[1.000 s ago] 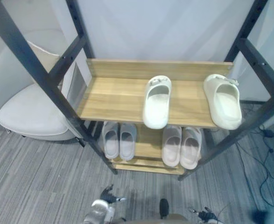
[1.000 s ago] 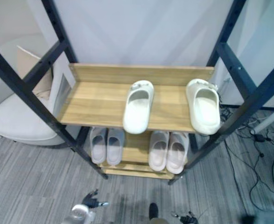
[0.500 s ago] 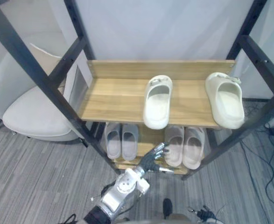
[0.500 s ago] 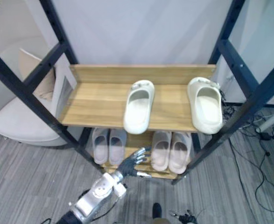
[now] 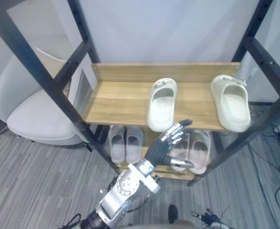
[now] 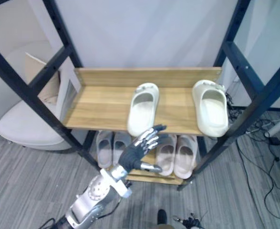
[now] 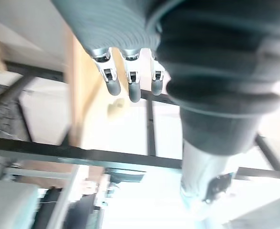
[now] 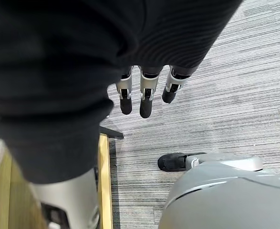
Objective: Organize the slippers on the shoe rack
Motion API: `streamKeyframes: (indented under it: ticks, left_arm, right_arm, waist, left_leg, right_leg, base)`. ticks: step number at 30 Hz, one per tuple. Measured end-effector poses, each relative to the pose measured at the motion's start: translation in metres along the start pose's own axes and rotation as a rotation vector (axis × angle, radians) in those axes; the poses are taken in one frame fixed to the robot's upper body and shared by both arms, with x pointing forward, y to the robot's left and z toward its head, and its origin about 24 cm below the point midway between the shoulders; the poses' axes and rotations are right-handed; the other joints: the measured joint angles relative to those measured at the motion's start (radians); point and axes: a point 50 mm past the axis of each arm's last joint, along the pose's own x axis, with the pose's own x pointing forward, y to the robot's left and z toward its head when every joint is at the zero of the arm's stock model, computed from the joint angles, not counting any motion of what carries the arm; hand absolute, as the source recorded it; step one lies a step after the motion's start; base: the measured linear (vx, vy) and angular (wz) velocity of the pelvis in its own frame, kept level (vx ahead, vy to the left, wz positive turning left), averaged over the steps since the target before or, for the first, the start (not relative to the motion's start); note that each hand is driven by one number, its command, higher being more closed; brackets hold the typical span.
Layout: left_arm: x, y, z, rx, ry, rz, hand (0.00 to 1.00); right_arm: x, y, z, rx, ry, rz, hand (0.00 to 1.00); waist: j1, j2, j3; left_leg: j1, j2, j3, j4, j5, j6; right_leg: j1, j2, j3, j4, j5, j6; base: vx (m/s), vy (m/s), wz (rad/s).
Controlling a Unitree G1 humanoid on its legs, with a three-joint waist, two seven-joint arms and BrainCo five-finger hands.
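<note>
- Shoe rack (image 5: 116, 100): dark metal frame, two wooden shelves.
- Centre cream slipper (image 5: 161, 104): on the rack's top shelf, about mid-width, sole down, toe toward the rack's back board. The heel end juts over the shelf's front edge.
- Right cream slipper (image 5: 230, 102): same shelf, at the rack's right end, well apart from the centre one. It points the same way and its heel also overhangs the front edge.
- Grey slipper pair (image 5: 125, 143): left half of the rack's lower shelf, side by side, touching.
- Pink-beige slipper pair (image 5: 199, 150): right half of the lower shelf, side by side. The left one is partly hidden behind the left hand.
- Left hand (image 5: 160, 149): in the air in front of the rack, fingers straight and fanned apart, thumb out to the side, holding nothing. The fingertips are just below the top shelf's front edge, near the centre slipper's heel. Cannot tell whether they touch anything.
- Right hand (image 8: 145, 102): low, in front of the rack's base, fingers straight and relaxed, empty, over the grey carpet (image 8: 225, 95).
- White chair (image 5: 35, 114): on the floor to the left of the rack.
</note>
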Motion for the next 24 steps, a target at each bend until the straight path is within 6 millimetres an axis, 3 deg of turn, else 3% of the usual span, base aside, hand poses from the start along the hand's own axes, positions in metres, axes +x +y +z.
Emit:
streamKeyframes:
  ticks: [8, 14, 16, 19, 24]
  left_arm:
    - [0.007, -0.007, 0.017, -0.024, -0.104, 0.015, 0.0]
    - [0.019, 0.003, 0.032, 0.095, -0.176, 0.072, 0.0]
    - [0.027, 0.014, 0.036, 0.166, -0.201, 0.124, 0.0]
    - [0.035, 0.047, 0.024, 0.281, -0.127, 0.246, 0.0]
    - [0.039, 0.082, 0.018, 0.436, -0.052, 0.39, 0.0]
  right_arm:
    - [0.0, 0.0, -0.002, -0.037, 0.003, 0.007, 0.0]
    - [-0.001, -0.001, -0.004, -0.038, 0.008, -0.001, 0.0]
    - [-0.001, -0.001, -0.004, -0.038, 0.007, -0.005, 0.0]
    - [-0.001, -0.002, -0.005, -0.037, 0.01, -0.006, 0.0]
    - [-0.003, -0.003, -0.011, -0.029, 0.026, -0.012, 0.0]
  waist:
    - [0.004, -0.009, -0.016]
    - [0.006, -0.01, -0.018]
    - [0.006, -0.011, -0.019]
    - [0.004, -0.013, -0.022]
    - [-0.001, -0.013, -0.022]
  left_leg:
    - [-0.016, -0.004, 0.002, 0.027, -0.008, 0.012]
    - [-0.018, -0.013, 0.003, 0.031, -0.008, 0.015]
    - [-0.017, -0.014, 0.003, 0.03, -0.008, 0.015]
    - [-0.015, -0.012, 0.002, 0.029, -0.008, 0.015]
    - [-0.014, -0.011, -0.001, 0.025, -0.008, 0.015]
  right_leg:
    - [-0.004, -0.011, 0.001, 0.0, 0.004, 0.005]
    - [-0.005, -0.021, 0.001, 0.0, 0.009, 0.011]
    - [-0.003, -0.022, 0.0, 0.0, 0.011, 0.012]
    - [-0.002, -0.019, -0.005, -0.002, 0.016, 0.01]
    - [-0.001, -0.018, -0.012, -0.007, 0.016, 0.01]
  base:
    - [-0.03, -0.005, -0.01]
    - [-0.02, 0.001, 0.0]
    - [0.0, 0.0, 0.0]
    - [0.0, 0.0, 0.0]
    - [0.0, -0.003, 0.01]
